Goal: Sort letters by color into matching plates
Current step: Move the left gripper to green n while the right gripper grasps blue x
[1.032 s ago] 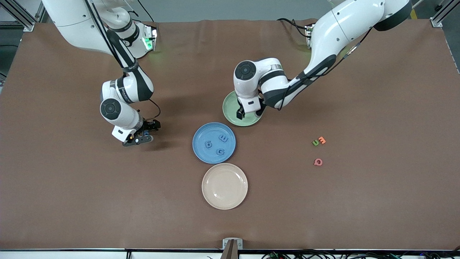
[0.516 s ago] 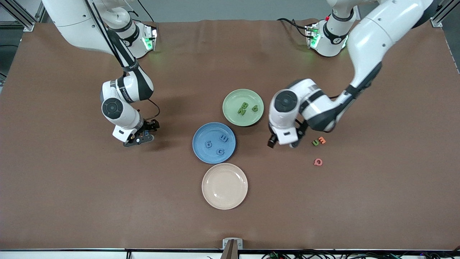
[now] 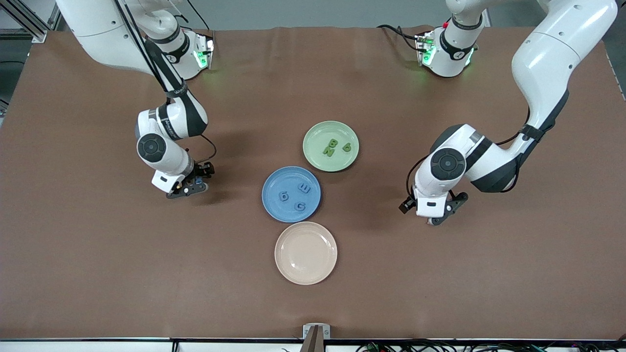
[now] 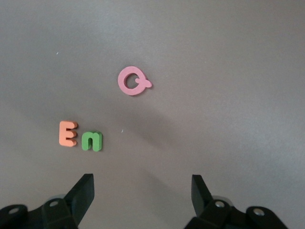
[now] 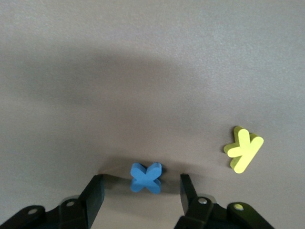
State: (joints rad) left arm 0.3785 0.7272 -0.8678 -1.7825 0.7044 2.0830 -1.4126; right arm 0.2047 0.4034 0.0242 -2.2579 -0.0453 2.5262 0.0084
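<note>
Brown tabletop (image 3: pixel 313 73) carries three plates at its middle. The blue plate (image 3: pixel 274 183) holds a blue 6 (image 3: pixel 283 196), blue E (image 3: pixel 304 187) and blue G (image 3: pixel 300 206). The green plate (image 3: pixel 318 134), at one o'clock from it, holds a green B (image 3: pixel 333 143), green N (image 3: pixel 328 151) and green q (image 3: pixel 346 147). The cream plate (image 3: pixel 305 253), at six o'clock from the blue one, is bare.

Five letters are not yet sorted, so the task looks about half done, with both arms at the pick-up step.

The right tool (image 3: pixel 190 188), at nine o'clock from the blue plate, is low at the tabletop. Its fingers are parted and straddle the blue x (image 5: pixel 146 177), with a gap at each side and no grip yet. A yellow k (image 5: pixel 244 149) lies near the x and belongs to neither plate. The next move, I judge, is to pinch the x squarely, lift it and carry it to the blue plate.

The left tool (image 3: pixel 435 215), at four o'clock from the green plate, hangs over the tabletop, spread wide and holding nothing. In its wrist view the green u (image 4: pixel 91 141) lies just beside an orange E (image 4: pixel 67 133), with a pink Q (image 4: pixel 134 80) apart from both. None of the three is between the fingers. It probably needs to shift over the u and come down without catching the E. The u then goes to the green plate.
</note>
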